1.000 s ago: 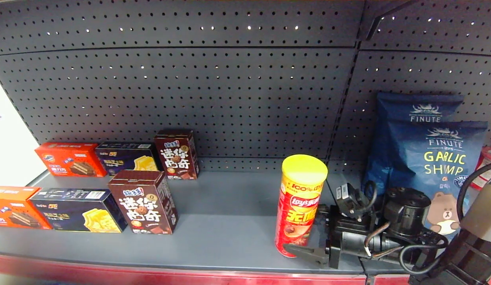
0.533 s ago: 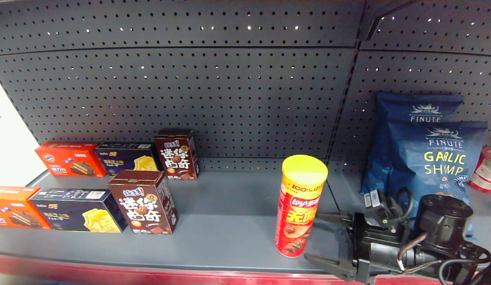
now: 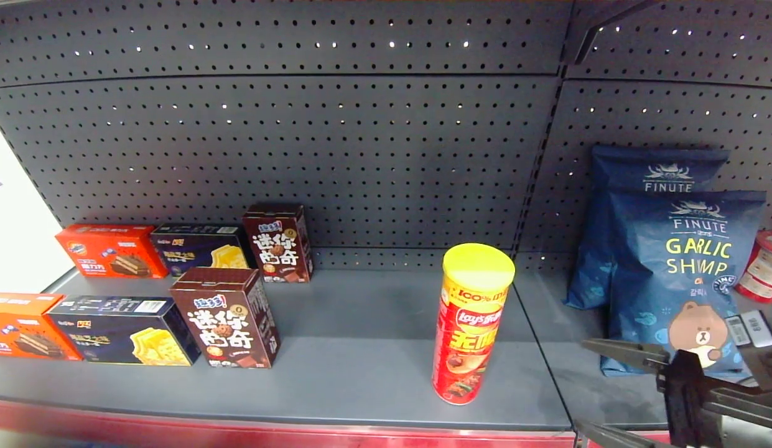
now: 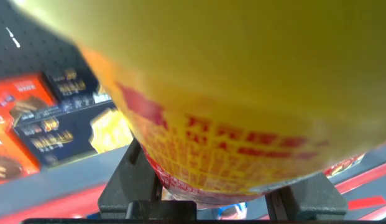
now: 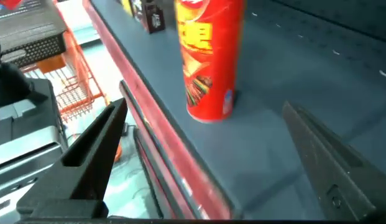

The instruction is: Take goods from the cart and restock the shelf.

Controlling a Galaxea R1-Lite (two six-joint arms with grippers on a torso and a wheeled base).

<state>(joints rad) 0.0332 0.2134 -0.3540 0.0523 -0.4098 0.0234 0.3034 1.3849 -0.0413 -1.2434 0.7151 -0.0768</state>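
Two chip cans are in view. The first can (image 3: 471,323) stands upright on the shelf (image 3: 361,348) near its front edge, well apart from the boxes on its left and the bags on its right. It is a tall cylinder with a glossy red printed wall and a flat yellow lid. The second can (image 4: 230,93) carries the same yellow and red print. It sits between the fingers of the left gripper (image 4: 211,202), which is clamped on it.

The right gripper (image 3: 581,382) hangs at the shelf front, to the right of the first can and in front of the bags. Its jaws are spread wide and grip nothing. Its fingers are long, dark, tapering wedges.

Six rectangular cardboard boxes stand at the left end of the shelf in two rows of three: two orange boxes (image 3: 109,249), two navy boxes (image 3: 199,246) and two brown boxes (image 3: 227,317). In each row the brown box stands upright and the other two lie low.

Two blue bags (image 3: 672,261) of soft, crinkled film stand one behind the other against the back panel (image 3: 298,155). One red and white tub (image 3: 762,267) lies beside them, cut off by the frame edge.

The shelf is a flat, matte grey board with a red front strip (image 3: 298,429). The back panel is dark and evenly perforated. One orange wire cart (image 5: 78,93) stands below the shelf front.
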